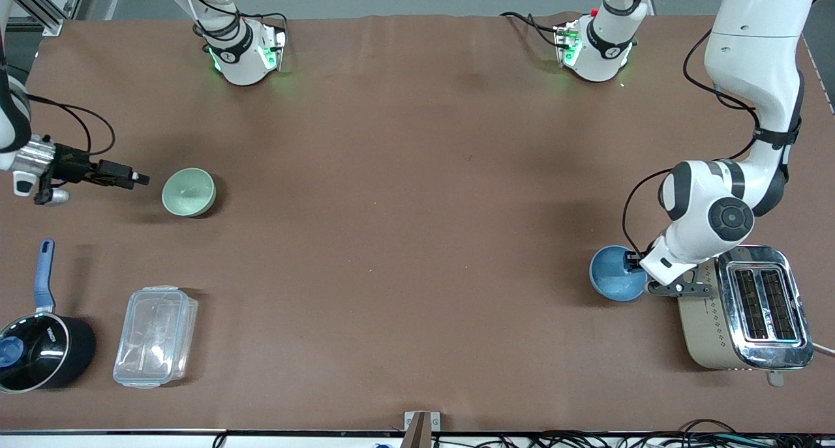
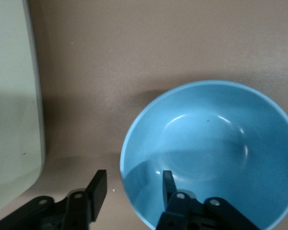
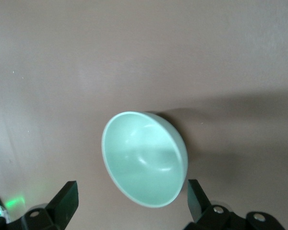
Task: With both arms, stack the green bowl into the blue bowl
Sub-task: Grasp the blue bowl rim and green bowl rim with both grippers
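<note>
Right now the left gripper (image 2: 132, 191) is down at the blue bowl (image 1: 616, 274), which sits on the counter (image 1: 417, 239) at the left arm's end, just beside the toaster (image 1: 747, 308). From the left wrist view, one of the fingers (image 2: 168, 184) is inside the bowl and the other is outside the rim, so the wall of the bowl stands between them. They are apart, with a gap showing on the outside of the rim, and I cannot tell from here whether either one touches the bowl. The bowl rests flat, its sky-blue inside facing up.

Over at the right arm's end, the right gripper (image 1: 134, 176) hangs low above the counter just beside the green bowl (image 1: 189, 192). Its fingers (image 3: 65, 201) are spread wide, and in the right wrist view the green bowl lies between and ahead of them, not touched by either. That bowl stands upright on the counter, well apart from the blue one, about half the counter between the two.

Nearer the front camera than the green bowl, a black saucepan (image 1: 42, 353) with a blue handle stands close to the counter's edge, and a clear plastic lidded box (image 1: 155, 336) lies just beside it.
</note>
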Motion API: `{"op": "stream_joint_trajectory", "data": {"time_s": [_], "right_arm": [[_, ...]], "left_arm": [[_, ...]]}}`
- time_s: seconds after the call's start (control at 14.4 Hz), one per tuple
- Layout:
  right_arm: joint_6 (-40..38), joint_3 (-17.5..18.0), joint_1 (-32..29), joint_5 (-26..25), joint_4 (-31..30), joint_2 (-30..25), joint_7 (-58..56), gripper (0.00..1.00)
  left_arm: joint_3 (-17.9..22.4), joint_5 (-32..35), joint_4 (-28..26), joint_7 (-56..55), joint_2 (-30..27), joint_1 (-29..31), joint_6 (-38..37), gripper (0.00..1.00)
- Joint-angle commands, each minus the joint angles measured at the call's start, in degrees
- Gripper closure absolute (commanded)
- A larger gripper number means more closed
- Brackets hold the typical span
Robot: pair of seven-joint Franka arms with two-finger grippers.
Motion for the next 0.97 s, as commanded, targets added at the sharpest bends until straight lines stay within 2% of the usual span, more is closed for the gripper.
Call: {"op": "stream_joint_trajectory", "data": {"time_s": [0.0, 0.28, 0.35, 0.42, 0.55, 0.69, 0.83, 0.9], "right_arm": [[1.91, 0.82, -0.67, 2.31, 0.47, 3.72, -1.38, 0.01], [3.23, 0.82, -0.76, 2.4, 0.56, 6.27, -2.96, 0.07], [3.41, 0.82, -0.85, 2.57, 0.56, 7.24, -3.75, 0.13], [3.41, 0.82, -0.76, 3.1, 0.47, 7.42, -3.93, 0.22], [3.32, 0.9, -0.15, 3.28, 0.38, 7.33, -3.93, 0.56], [3.32, 0.9, -0.14, 3.28, 0.38, 7.25, -4.11, 0.85], [3.5, 0.9, 0.03, 3.28, 0.38, 7.25, -4.11, 0.95], [3.5, 0.9, 0.12, 3.28, 0.38, 7.25, -4.11, 0.96]], "left_arm": [[-0.01, 0.6, 0.86, -0.84, 0.69, 0.29, 0.47, 0.62], [-0.18, 0.34, 1.12, -1.71, 0.69, 0.2, 0.47, 0.89], [-0.27, 0.34, 1.03, -2.94, 0.69, 0.03, 0.39, 0.91], [-0.45, 0.34, 1.03, -4.17, 0.69, -0.58, 0.3, 0.92], [-2.28, 0.34, 1.03, -6.89, 0.08, -0.76, -0.14, 0.96], [-6.23, 0.34, 1.21, -11.27, -0.71, -0.41, -0.32, 0.99], [-9.92, 0.34, 1.56, -15.76, -1.33, -0.5, -0.84, 1.0], [-12.03, 0.34, 1.74, -18.39, -1.42, -0.5, -1.11, 1.0]]}}
